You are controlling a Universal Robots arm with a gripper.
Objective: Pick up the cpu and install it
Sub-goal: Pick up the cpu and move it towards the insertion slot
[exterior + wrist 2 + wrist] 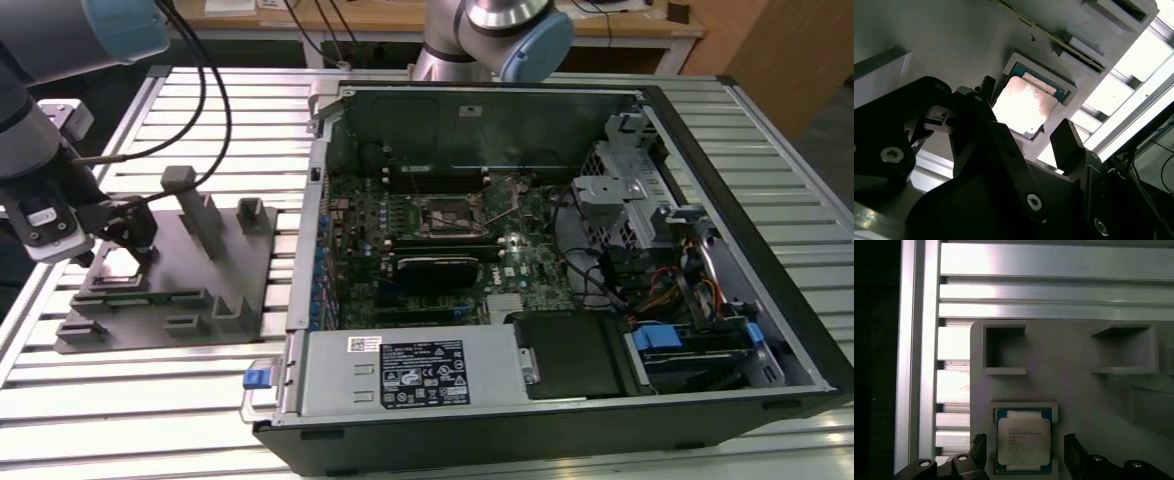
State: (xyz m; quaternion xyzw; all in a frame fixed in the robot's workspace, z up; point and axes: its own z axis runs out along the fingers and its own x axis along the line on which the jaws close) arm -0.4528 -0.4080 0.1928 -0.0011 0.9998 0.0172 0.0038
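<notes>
The cpu (1023, 444) is a small silvery square chip on a green board, lying flat in a recess of the grey plastic tray (1069, 390). In the second wrist view the cpu (1021, 105) glares pale under the light. My gripper (1025, 456) hangs just above it, open, with one black finger (979, 450) on each side of the chip and small gaps between. In the exterior view the gripper (127, 238) is low over the tray (187, 285) at that view's left. The black socket frame (447, 212) lies on the motherboard inside the open computer case (747, 200).
The tray carries upright posts (200, 215) and empty rectangular pockets (1004, 347) close to the gripper. It rests on a slatted aluminium table (160, 400). The case holds cables, drive bays and a power supply (407, 372). A second robot arm base (494, 30) stands behind the case.
</notes>
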